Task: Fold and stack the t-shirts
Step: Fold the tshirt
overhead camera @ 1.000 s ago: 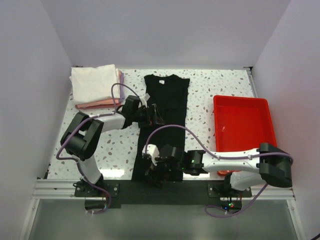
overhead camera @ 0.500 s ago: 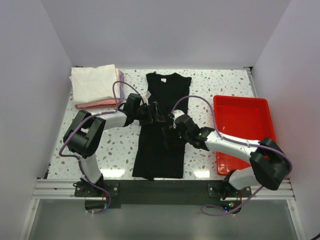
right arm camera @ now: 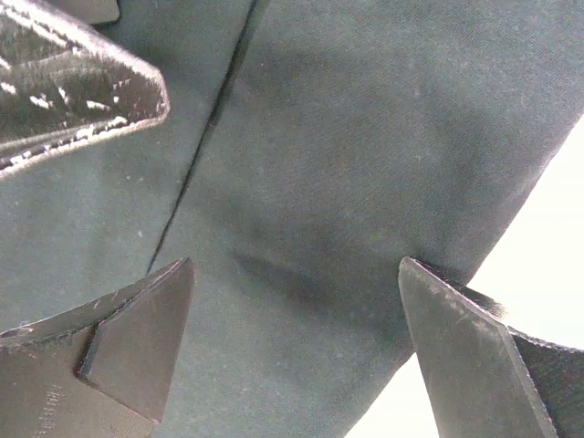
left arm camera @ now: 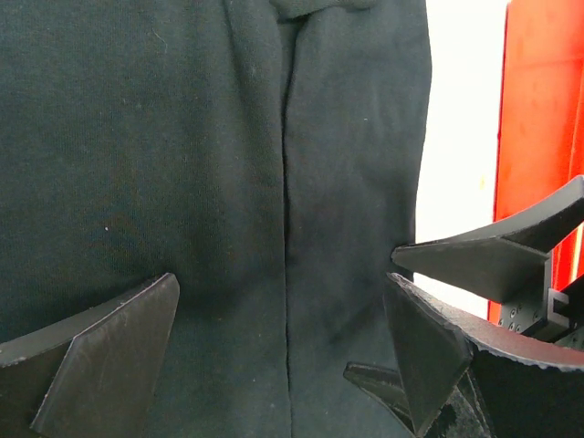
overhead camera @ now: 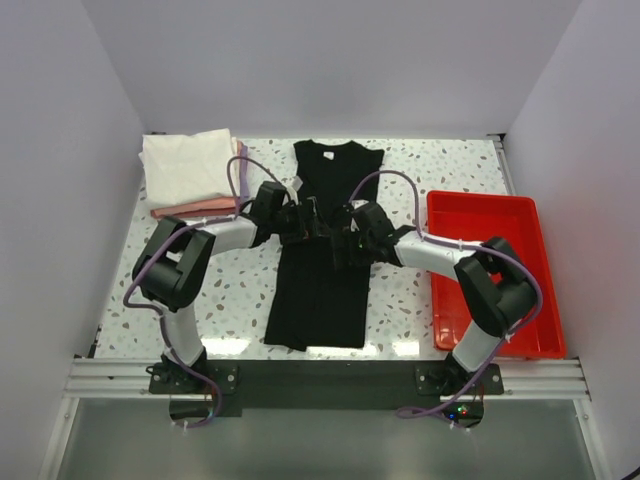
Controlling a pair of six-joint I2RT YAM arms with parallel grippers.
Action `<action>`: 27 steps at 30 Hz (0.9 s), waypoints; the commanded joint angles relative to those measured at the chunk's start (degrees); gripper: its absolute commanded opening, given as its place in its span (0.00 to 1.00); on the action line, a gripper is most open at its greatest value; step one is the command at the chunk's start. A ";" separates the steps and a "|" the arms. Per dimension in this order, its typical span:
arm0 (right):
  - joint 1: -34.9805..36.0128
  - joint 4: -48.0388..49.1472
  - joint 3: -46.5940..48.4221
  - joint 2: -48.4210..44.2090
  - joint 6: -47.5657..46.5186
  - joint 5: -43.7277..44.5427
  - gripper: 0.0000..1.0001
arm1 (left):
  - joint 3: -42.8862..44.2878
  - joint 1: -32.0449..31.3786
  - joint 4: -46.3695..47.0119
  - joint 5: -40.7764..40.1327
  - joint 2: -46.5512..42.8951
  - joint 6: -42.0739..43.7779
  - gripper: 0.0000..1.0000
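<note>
**Overhead and wrist views.** The black t-shirt lay lengthwise at mid-table, collar at the far end, folded narrow with a fold line running down it. The left gripper and right gripper met over its middle, jaws spread wide and holding nothing; fingertip contact with the cloth was unclear. A folded white t-shirt topped the pink and lavender ones at far left. A red tray sat at right.
</note>
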 commanded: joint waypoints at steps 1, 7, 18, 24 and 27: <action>-3.04 -1.37 1.30 3.51 -1.53 -1.60 0.99 | 1.48 0.40 -3.65 -4.88 3.08 0.53 1.00; -4.46 -5.77 4.12 1.94 -3.82 -4.41 0.99 | 3.86 0.32 -5.32 -2.69 0.63 1.41 1.00; -4.37 -10.43 0.09 -16.86 -5.41 -8.72 0.99 | -16.52 -2.49 -19.53 -18.12 -33.55 0.98 1.00; -4.37 -13.33 -7.46 -24.50 -0.23 -9.60 0.99 | -30.40 -5.30 -29.30 -15.88 -50.16 -8.60 1.00; -4.46 -11.93 -11.33 -27.16 0.14 -9.86 0.99 | -35.68 -7.59 -32.21 -13.86 -57.98 -10.72 0.88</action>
